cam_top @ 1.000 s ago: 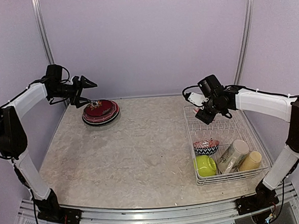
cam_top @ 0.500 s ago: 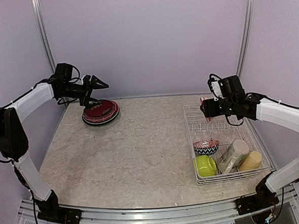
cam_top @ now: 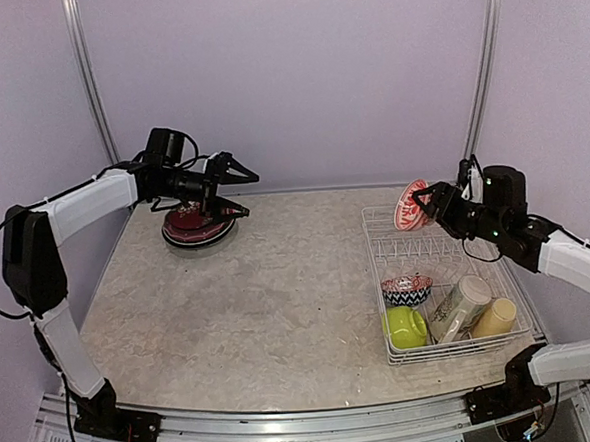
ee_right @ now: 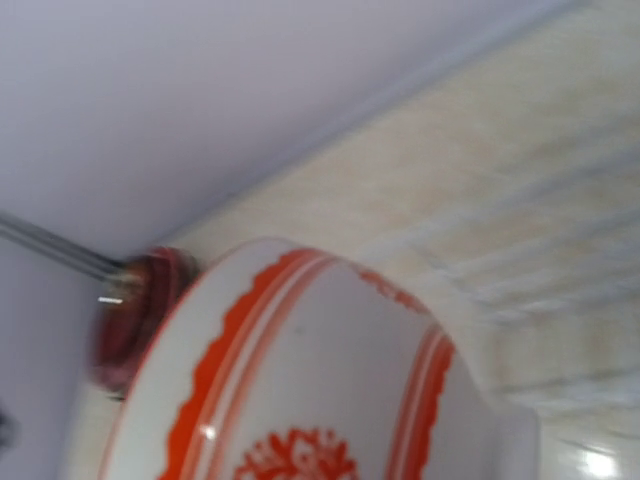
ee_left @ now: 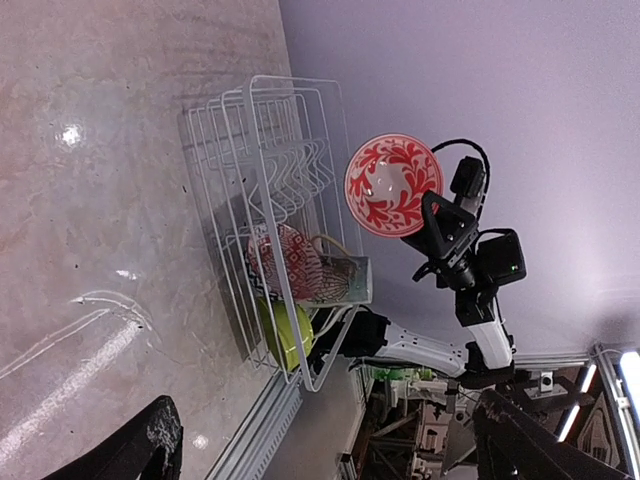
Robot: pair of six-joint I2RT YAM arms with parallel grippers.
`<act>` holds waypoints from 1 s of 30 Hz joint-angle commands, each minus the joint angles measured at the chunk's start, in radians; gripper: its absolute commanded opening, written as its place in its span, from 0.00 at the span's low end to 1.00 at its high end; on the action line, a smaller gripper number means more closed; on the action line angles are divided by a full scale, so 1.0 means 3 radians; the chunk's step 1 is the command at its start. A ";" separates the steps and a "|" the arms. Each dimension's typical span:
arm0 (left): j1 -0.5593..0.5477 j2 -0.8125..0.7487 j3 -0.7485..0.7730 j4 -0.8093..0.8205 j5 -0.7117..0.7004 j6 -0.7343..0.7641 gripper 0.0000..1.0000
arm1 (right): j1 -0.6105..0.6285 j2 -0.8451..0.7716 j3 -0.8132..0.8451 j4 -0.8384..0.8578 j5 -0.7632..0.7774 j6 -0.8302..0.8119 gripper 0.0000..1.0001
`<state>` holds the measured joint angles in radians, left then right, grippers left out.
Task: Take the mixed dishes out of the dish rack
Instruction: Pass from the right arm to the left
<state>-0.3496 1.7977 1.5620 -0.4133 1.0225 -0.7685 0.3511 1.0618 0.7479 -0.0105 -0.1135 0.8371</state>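
My right gripper (cam_top: 424, 201) is shut on the rim of the red-patterned bowl (cam_top: 410, 205) and holds it on edge above the far-left corner of the white dish rack (cam_top: 398, 356). That bowl fills the right wrist view (ee_right: 300, 390), where my fingers are hidden, and it also shows in the left wrist view (ee_left: 392, 185). In the rack lie the blue-chevron bowl (cam_top: 406, 290), the lime-green bowl (cam_top: 405, 326), the cream mug (cam_top: 461, 306) and the yellow mug (cam_top: 494, 317). My left gripper (cam_top: 241, 191) is open and empty, just right of and above the stacked plates (cam_top: 197, 225).
The plate stack, dark red on top, sits at the far left of the table by the back wall; it also shows blurred in the right wrist view (ee_right: 140, 310). The rack's upright prongs (cam_top: 432, 243) stand at its far end. Metal posts (cam_top: 85, 63) flank the back wall.
My right gripper has lifted the red-patterned bowl out of the rack's far end as the arm swung right. My left gripper has moved right across the plate stack.
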 commanded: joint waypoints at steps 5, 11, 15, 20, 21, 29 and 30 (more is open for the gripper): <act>-0.0373 0.0124 -0.0138 0.0581 0.0497 -0.0129 0.96 | 0.0108 0.0173 0.0089 0.1217 -0.0997 0.0353 0.00; -0.0450 0.0161 -0.0168 0.0616 0.0469 -0.0112 0.95 | 0.0546 0.0638 0.0304 0.1564 -0.1064 0.0423 0.00; -0.0455 0.0215 -0.0180 0.0606 0.0447 -0.0144 0.92 | 0.0745 0.0958 0.0413 0.1919 -0.1135 0.0572 0.00; -0.0488 0.0270 -0.0184 0.0545 0.0362 -0.0121 0.86 | 0.0929 0.1345 0.0554 0.2287 -0.1208 0.0758 0.00; -0.0491 0.0275 -0.0181 0.0509 0.0317 -0.0096 0.85 | 0.0956 0.1417 0.0585 0.2362 -0.1231 0.0792 0.00; -0.0518 0.0252 -0.0122 0.0228 0.0030 0.0140 0.60 | 0.1159 0.1827 0.0877 0.2578 -0.1299 0.0932 0.00; -0.0525 0.0249 -0.0088 0.0097 -0.0044 0.0201 0.57 | 0.1172 0.1860 0.0905 0.2595 -0.1307 0.0943 0.00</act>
<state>-0.4927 1.8664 1.5146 -0.2859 1.0870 -0.7803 0.6807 1.5917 0.9588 0.6361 -0.4759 1.0878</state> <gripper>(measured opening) 0.617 0.702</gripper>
